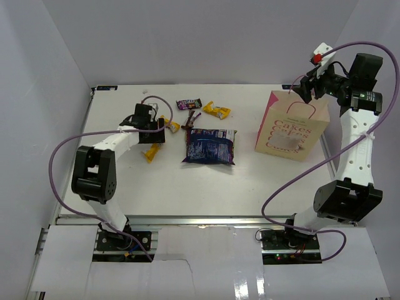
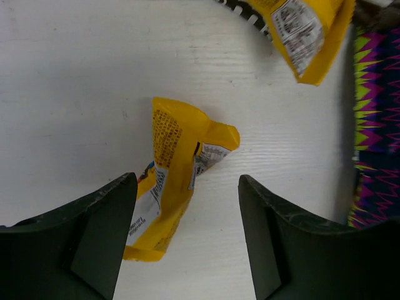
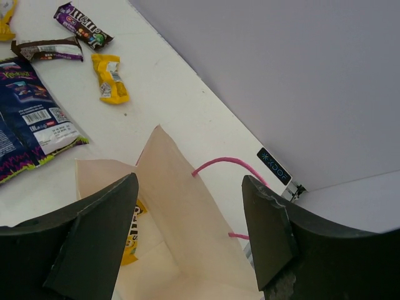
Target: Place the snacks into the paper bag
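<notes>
This was a robotics lab test cell, not a home or shop. A bare white tabletop [image 1: 275, 181] sat boxed in on three sides by plain pale-grey panel walls [image 1: 206, 37]. A white-and-black jointed left robot arm [image 1: 94, 169] and a matching right robot arm [image 1: 353, 150] stood mounted by a silver aluminium rail [image 1: 206, 219] at the near edge. Loose purple cables [image 1: 52, 178] looped from the arms, and white sheets [image 1: 206, 256] covered the front.

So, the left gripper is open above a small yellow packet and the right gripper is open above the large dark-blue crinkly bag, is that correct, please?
Not quite: the right wrist view shows the right gripper open above the upright cream-tan paper bag, not the large dark-blue crinkly bag. The left gripper is indeed open above a small yellow packet.
</notes>
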Action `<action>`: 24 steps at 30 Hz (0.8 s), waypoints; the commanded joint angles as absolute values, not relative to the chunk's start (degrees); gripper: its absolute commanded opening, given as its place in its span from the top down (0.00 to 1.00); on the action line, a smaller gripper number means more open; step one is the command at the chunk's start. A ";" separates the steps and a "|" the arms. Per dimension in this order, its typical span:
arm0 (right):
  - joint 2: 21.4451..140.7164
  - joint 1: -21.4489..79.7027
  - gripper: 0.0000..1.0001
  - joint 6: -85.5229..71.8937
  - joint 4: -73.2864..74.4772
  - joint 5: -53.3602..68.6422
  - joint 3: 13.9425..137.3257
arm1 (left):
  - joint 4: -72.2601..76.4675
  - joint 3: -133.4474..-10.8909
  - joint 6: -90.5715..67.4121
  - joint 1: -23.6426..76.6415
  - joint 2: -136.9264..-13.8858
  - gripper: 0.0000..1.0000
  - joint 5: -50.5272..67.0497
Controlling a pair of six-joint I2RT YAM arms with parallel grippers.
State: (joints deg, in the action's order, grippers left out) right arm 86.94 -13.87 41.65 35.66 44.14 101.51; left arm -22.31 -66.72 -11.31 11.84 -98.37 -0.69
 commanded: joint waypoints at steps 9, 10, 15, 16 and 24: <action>83.41 -14.33 0.27 38.50 37.18 51.49 104.58 | -27.07 -71.80 -3.07 13.36 -105.21 0.61 -7.65; 83.41 -14.33 0.27 38.06 37.26 52.46 104.94 | -27.07 -71.89 -3.51 13.53 -104.77 0.65 -7.12; 83.85 -14.33 0.26 34.81 36.83 56.60 106.17 | -26.98 -73.82 -6.94 13.71 -97.31 0.80 -0.37; 84.11 -14.33 0.26 34.02 36.74 56.60 105.82 | -26.55 -74.35 -8.34 13.71 -94.34 0.82 5.57; 83.76 -14.33 0.27 25.41 30.33 51.42 101.87 | 4.01 -77.67 -20.38 20.55 -89.81 0.87 33.48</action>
State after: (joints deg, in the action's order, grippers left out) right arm 84.14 -14.13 30.41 34.74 53.19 102.72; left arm -13.32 -73.19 -14.22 16.34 -90.32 19.64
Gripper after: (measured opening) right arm 0.733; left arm 0.271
